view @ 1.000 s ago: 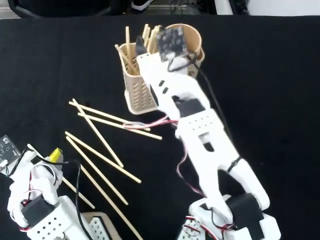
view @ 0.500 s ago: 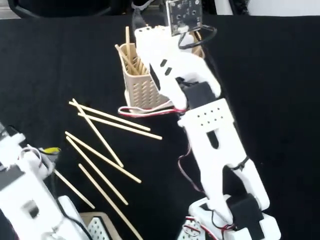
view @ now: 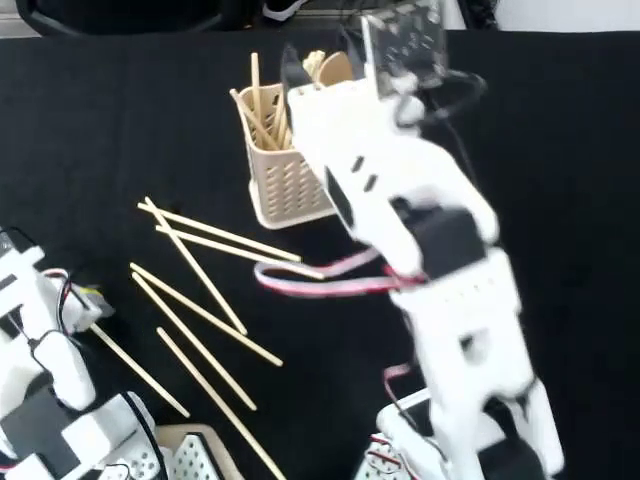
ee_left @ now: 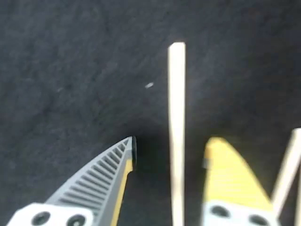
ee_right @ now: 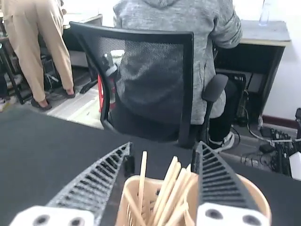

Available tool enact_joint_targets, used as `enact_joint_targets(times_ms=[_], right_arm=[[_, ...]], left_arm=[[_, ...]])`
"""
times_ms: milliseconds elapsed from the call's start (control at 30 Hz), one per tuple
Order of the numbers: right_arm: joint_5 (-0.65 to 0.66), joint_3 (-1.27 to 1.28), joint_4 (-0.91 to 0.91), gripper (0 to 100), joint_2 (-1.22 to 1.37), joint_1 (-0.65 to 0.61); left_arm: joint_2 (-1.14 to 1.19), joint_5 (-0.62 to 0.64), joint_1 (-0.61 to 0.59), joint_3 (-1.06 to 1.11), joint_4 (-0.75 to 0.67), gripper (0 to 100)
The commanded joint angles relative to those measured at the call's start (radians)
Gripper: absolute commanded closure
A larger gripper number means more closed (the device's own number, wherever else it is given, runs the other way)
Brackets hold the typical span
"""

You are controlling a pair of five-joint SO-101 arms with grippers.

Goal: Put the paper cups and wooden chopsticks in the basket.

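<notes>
Straddling one chopstick [ee_left: 177,84] on the black tabletop [ee_left: 70,70], the left gripper [ee_left: 175,148] has its fingers spread apart. The right gripper [ee_right: 163,150] hangs with fingers apart above the basket [view: 285,185], which holds upright chopsticks [ee_right: 164,188] beside a paper cup [ee_right: 256,200]. Several loose chopsticks [view: 205,314] lie scattered on the tabletop between the basket and the left arm.

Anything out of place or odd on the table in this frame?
Loose chopsticks lie scattered and crossed on the black table beside the basket rather than in it. One chopstick lies between the left gripper's open fingers. Nothing looks broken.
</notes>
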Motion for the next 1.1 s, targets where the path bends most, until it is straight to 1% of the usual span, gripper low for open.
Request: enact_joint_targets(times_ms=[0,67,133,300,367,467,600,667,767,867,967,1067], right_arm=[[-0.002,0.013,0.078,79.0,-0.153,0.008],[-0.002,0.073,0.078,79.0,-0.236,0.014],[0.002,0.148,0.078,79.0,-0.315,0.028],[0.063,0.315,0.086,79.0,-0.492,0.064],[0.064,0.367,0.103,79.0,-0.567,0.133],[0.066,0.433,0.150,79.0,-0.682,0.258],[0.068,0.484,0.313,79.0,-0.825,0.489],[0.068,0.512,0.404,79.0,-0.888,0.621],[0.069,0.587,0.476,79.0,-0.980,0.798],[0.103,0.707,0.505,79.0,-1.067,0.930],[0.164,0.866,0.519,79.0,-1.125,0.982],[0.198,1.009,0.512,79.0,-1.156,0.984]], left_arm=[[0.040,-0.018,0.030,-0.062,0.043,98],[0.040,-0.037,0.036,-0.062,0.057,96],[0.038,-0.037,0.044,-0.062,0.058,97],[0.031,-0.037,0.093,-0.062,0.058,97],[-0.017,-0.035,0.110,-0.061,0.071,97],[-0.173,-0.034,0.148,-0.064,0.152,97],[-0.516,0.028,0.188,-0.062,0.218,97],[-0.710,0.041,0.208,-0.062,0.210,97],[-0.951,0.049,0.246,-0.062,0.114,97],[-1.080,0.049,0.334,-0.081,-0.014,97],[-1.082,0.054,0.460,-0.127,-0.186,97],[-1.005,0.095,0.595,-0.202,-0.351,97]])
